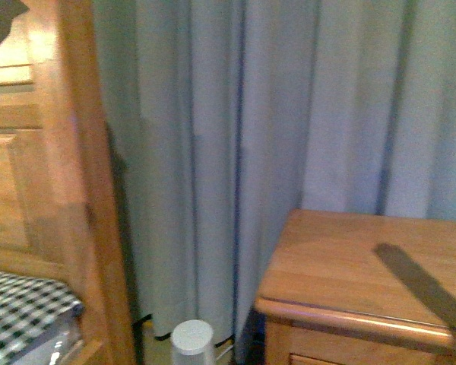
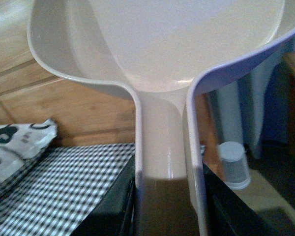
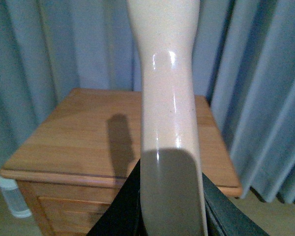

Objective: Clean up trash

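The trash is out of view in every frame. In the left wrist view, my left gripper (image 2: 167,206) is shut on the handle of a cream dustpan (image 2: 177,44), whose empty scoop fills the upper part of that view. In the right wrist view, my right gripper (image 3: 172,206) is shut on a glossy cream brush handle (image 3: 167,98) that runs up out of frame, so the bristles are hidden. Neither arm shows in the front view.
A wooden nightstand (image 1: 349,266) (image 3: 88,137) stands before a grey-blue curtain (image 1: 251,114). A wooden headboard (image 1: 53,152) and a black-and-white checked bed (image 2: 64,182) with a patterned pillow (image 2: 14,142) lie to the left. A small white cylinder (image 1: 191,338) (image 2: 234,164) stands on the floor between them.
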